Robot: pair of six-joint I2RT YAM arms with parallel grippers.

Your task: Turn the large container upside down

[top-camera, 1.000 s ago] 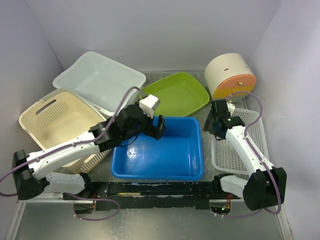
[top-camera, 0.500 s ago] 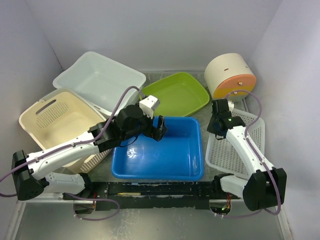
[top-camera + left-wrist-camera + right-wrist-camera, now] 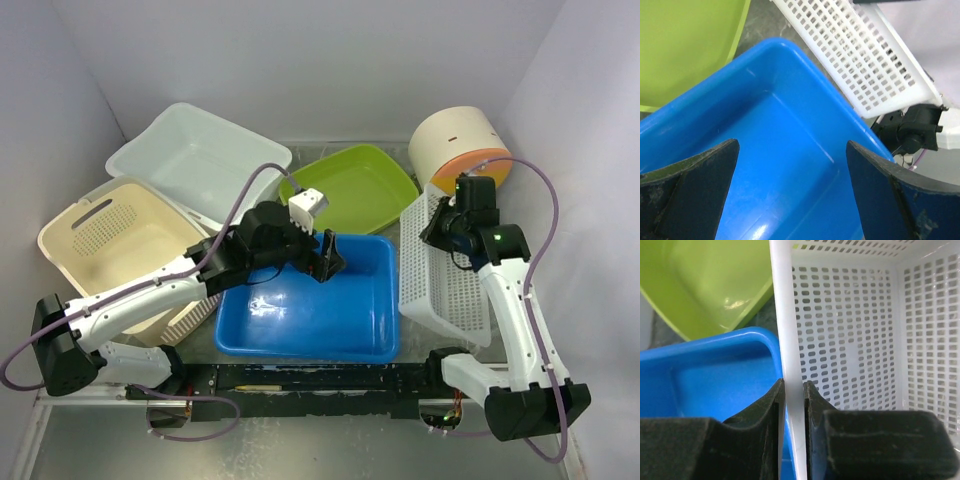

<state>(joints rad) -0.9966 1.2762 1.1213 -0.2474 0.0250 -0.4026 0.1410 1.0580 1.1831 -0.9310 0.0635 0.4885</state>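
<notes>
— Where's the white perforated basket?
— On the right, just beside the blue tub, tilted steeply, with the right gripper pinching its rim.
— Flipped?
— Less than halfway, I'd judge; the mouth isn't facing down yet. The left gripper hangs spread above the tub.

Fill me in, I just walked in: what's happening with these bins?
The right gripper is shut on the rim of the white perforated basket, holding it tipped steeply on edge at the right side of the blue tub, not yet upside down. The left gripper hangs open over the blue tub, holding nothing.
</notes>
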